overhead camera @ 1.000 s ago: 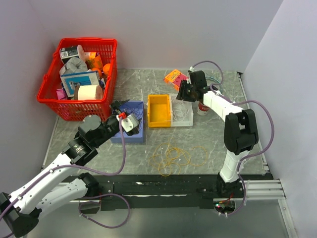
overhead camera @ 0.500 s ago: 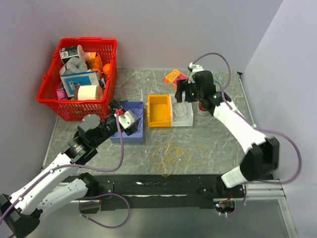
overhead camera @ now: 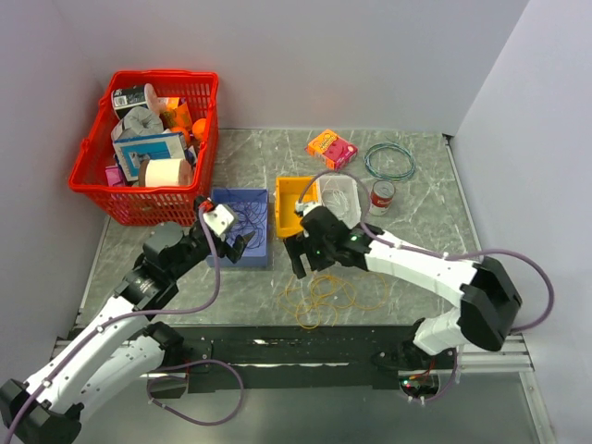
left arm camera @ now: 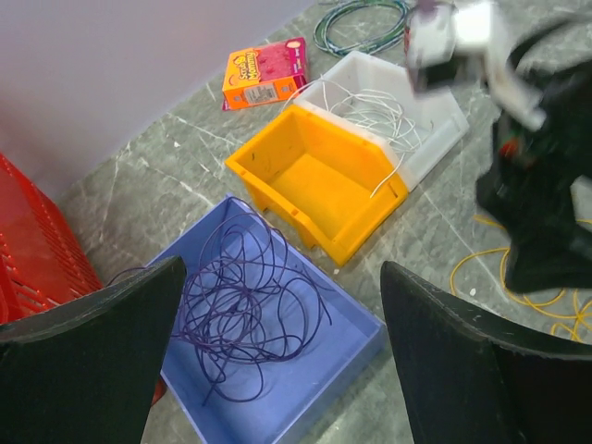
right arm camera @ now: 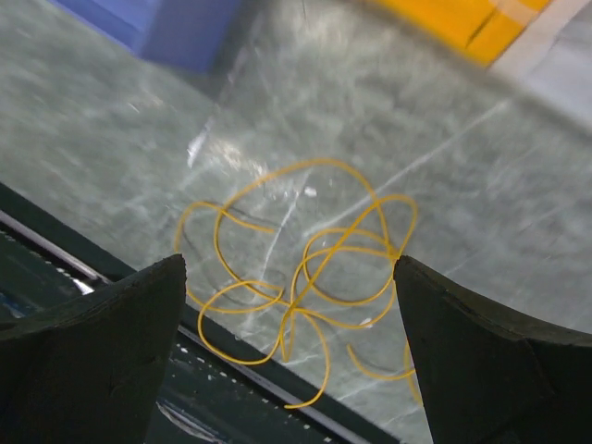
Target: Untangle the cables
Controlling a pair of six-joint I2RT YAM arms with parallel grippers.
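- The yellow cables [right arm camera: 305,277] lie tangled just in front of the yellow bin [left arm camera: 361,222].
- The purple cables [left arm camera: 250,305] sit in the blue bin [left arm camera: 277,421] left of it, and the white cables [left arm camera: 370,106] in the white bin [left arm camera: 435,139] on its right.
- The right gripper [right arm camera: 287,268] hovers over the yellow cables, jaws wide and empty.
- The left gripper [left arm camera: 282,268] gapes wide and empty above the blue bin.

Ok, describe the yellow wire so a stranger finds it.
On the grey table three bins stand in a row. In front of them lies the yellow wire, loose on the tabletop. The purple wires and white wires lie in bins.
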